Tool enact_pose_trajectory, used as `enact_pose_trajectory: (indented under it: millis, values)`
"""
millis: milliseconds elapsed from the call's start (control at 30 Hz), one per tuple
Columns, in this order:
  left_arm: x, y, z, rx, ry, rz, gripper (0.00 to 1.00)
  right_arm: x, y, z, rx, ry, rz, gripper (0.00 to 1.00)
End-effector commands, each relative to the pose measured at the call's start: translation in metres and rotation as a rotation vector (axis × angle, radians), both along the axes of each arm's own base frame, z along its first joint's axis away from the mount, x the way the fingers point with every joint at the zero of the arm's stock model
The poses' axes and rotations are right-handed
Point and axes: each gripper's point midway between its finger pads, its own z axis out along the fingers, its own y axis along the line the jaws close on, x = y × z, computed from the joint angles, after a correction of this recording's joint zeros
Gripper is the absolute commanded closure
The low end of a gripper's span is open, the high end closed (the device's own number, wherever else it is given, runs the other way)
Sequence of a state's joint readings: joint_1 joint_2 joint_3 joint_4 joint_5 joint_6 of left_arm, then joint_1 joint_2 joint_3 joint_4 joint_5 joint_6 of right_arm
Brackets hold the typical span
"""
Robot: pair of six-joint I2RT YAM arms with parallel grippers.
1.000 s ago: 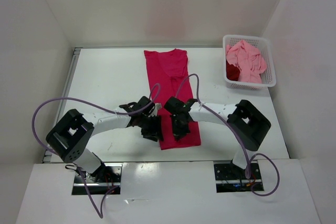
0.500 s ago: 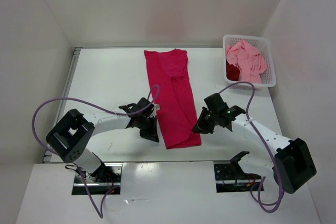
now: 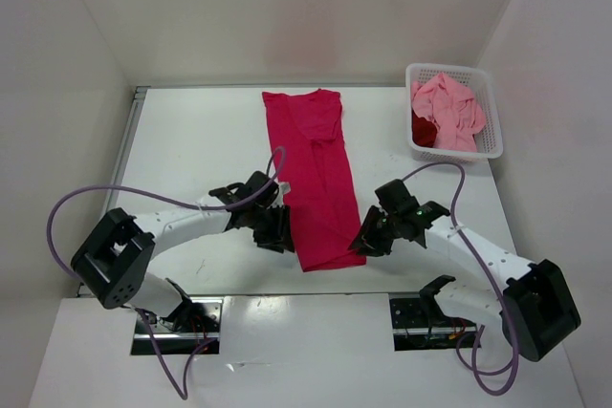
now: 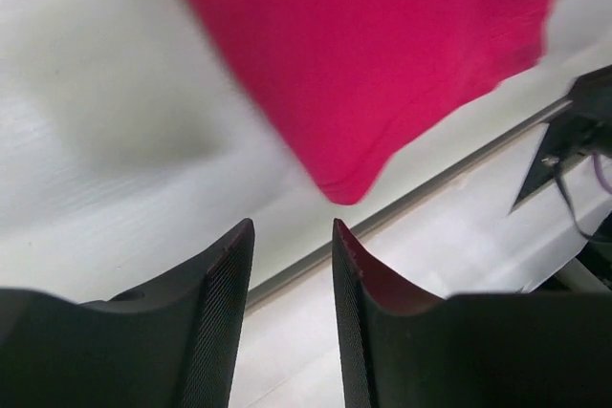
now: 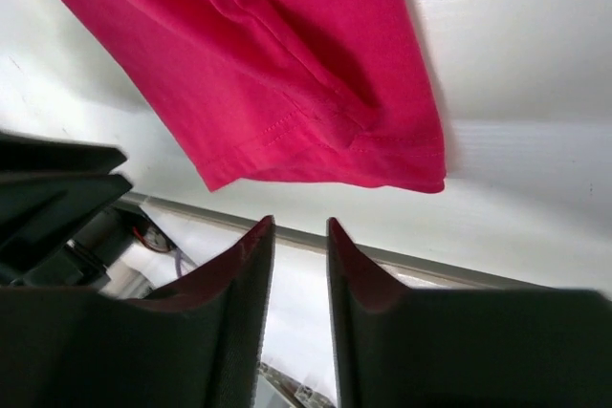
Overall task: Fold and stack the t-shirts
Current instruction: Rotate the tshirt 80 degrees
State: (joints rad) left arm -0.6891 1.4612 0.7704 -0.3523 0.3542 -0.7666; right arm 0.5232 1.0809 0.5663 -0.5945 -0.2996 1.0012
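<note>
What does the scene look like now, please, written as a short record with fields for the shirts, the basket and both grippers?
magenta shirt: folded into a long strip, lying flat in the middle of the table
pink shirt: crumpled in the basket
dark red shirt: in the basket, mostly hidden by the pink one
left gripper: open, empty, by the strip's near left corner
right gripper: open, empty, by the strip's near right corner
stack: not yet started

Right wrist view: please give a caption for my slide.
Open right tool poised near the hem corner of the folded bright magenta-red cloth t-shirt.
</note>
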Motion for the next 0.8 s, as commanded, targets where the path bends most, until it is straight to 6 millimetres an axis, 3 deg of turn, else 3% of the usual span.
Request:
enact_pose_trajectory:
  millis: [0,133,267,367,567,767]
  values:
    - [0.025,-0.024,0.048,-0.066,-0.13,-0.017,0.54,0.022,0.004,0.018,-0.005,-0.08,-0.006,0.68]
    - [0.025,-0.049,0.057,-0.063,-0.194,-0.129,0.46,0.042,-0.007,0.014,-0.085,-0.11,-0.028,0.71]
    - [0.014,-0.073,0.047,-0.039,-0.226,-0.214,0.43,0.056,-0.004,0.02,-0.071,-0.137,-0.028,0.71]
    - [0.019,-0.075,0.03,0.018,-0.247,-0.204,0.45,0.066,-0.008,0.03,-0.062,-0.169,-0.048,0.71]
    - [0.022,-0.073,0.017,0.046,-0.285,-0.236,0.48,0.092,-0.047,0.055,-0.037,-0.252,-0.155,0.71]
    - [0.01,-0.075,0.002,0.055,-0.292,-0.352,0.48,0.096,-0.046,0.055,-0.005,-0.249,-0.138,0.71]
